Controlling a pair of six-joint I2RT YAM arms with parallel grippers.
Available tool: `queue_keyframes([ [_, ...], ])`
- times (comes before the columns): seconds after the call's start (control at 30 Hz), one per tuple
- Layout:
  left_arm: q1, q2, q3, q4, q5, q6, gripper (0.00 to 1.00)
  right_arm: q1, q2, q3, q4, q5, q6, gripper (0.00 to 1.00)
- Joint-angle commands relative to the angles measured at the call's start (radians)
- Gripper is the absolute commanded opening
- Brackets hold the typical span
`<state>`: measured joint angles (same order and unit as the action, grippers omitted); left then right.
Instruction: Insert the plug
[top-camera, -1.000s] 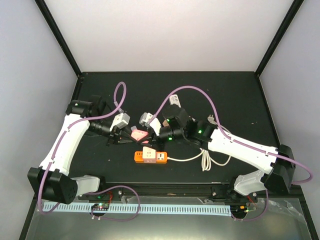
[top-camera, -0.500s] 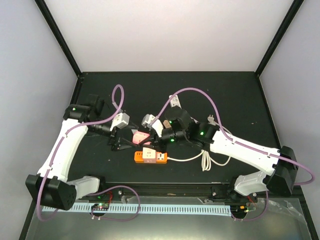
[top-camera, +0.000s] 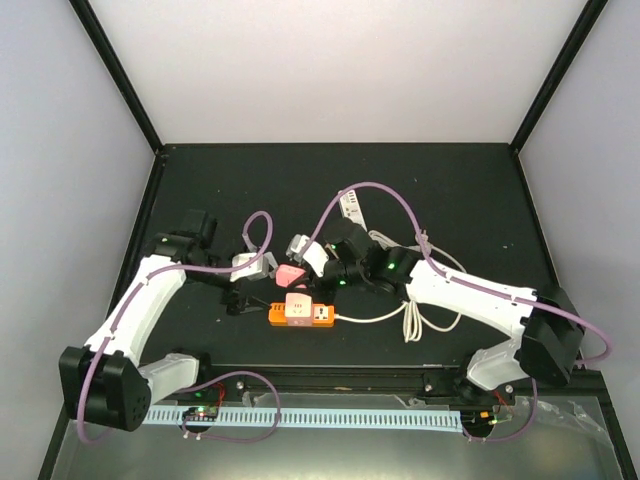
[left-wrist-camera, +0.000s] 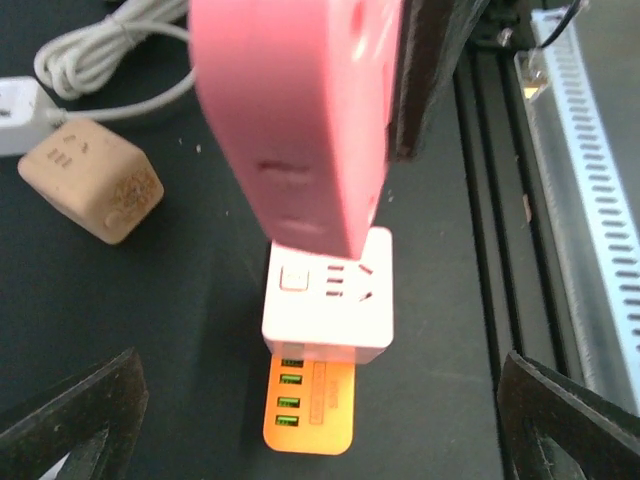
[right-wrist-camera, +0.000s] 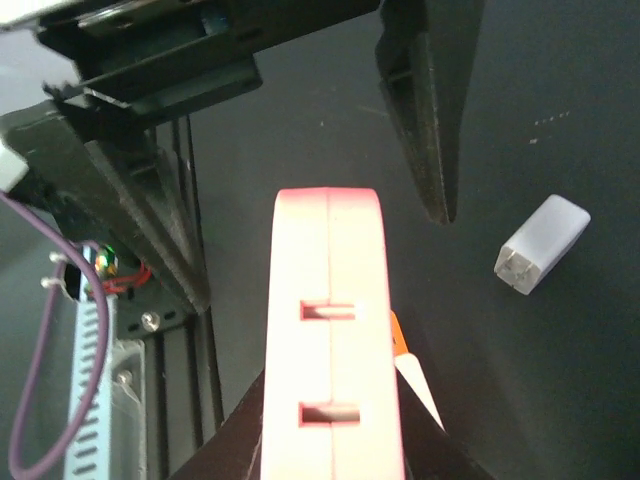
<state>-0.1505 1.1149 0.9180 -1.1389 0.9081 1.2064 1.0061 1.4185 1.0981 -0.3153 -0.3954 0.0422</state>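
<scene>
The pink plug hangs above the table, just behind the orange power strip. My right gripper is shut on the plug, and in the right wrist view the plug's slotted face fills the space between my fingers. In the left wrist view the plug hangs over the white cube socket on the strip. My left gripper stands wide open to the plug's left, its fingertips apart from it and holding nothing.
A tan block and a coiled white cable lie behind the strip. A small grey block rests on the black table. The strip's cable coil lies to the right. A metal rail runs along the near edge.
My left gripper has opened, let go of the pink plug and drawn back left. The right gripper has closed on the plug and carried it slightly toward the strip.
</scene>
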Motion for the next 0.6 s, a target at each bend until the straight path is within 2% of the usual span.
queue_keyframes([
  [0.0, 0.006, 0.042, -0.087, 0.141, -0.067, 0.063, 0.98, -0.012, 0.033, -0.025, 0.036, -0.028, -0.118, 0.01],
  [0.13, 0.008, 0.044, -0.141, 0.272, -0.095, 0.035, 0.99, -0.043, 0.071, -0.028, 0.041, -0.126, -0.169, 0.01],
  [0.3, 0.01, 0.052, -0.128, 0.261, -0.054, 0.051, 0.98, -0.064, 0.141, -0.006, 0.025, -0.228, -0.227, 0.01],
  [0.47, 0.012, 0.063, -0.114, 0.224, -0.004, 0.069, 0.91, -0.09, 0.192, 0.001, 0.014, -0.283, -0.27, 0.01],
  [0.57, 0.012, 0.073, -0.095, 0.188, 0.034, 0.092, 0.84, -0.115, 0.205, -0.01, 0.03, -0.331, -0.271, 0.01],
])
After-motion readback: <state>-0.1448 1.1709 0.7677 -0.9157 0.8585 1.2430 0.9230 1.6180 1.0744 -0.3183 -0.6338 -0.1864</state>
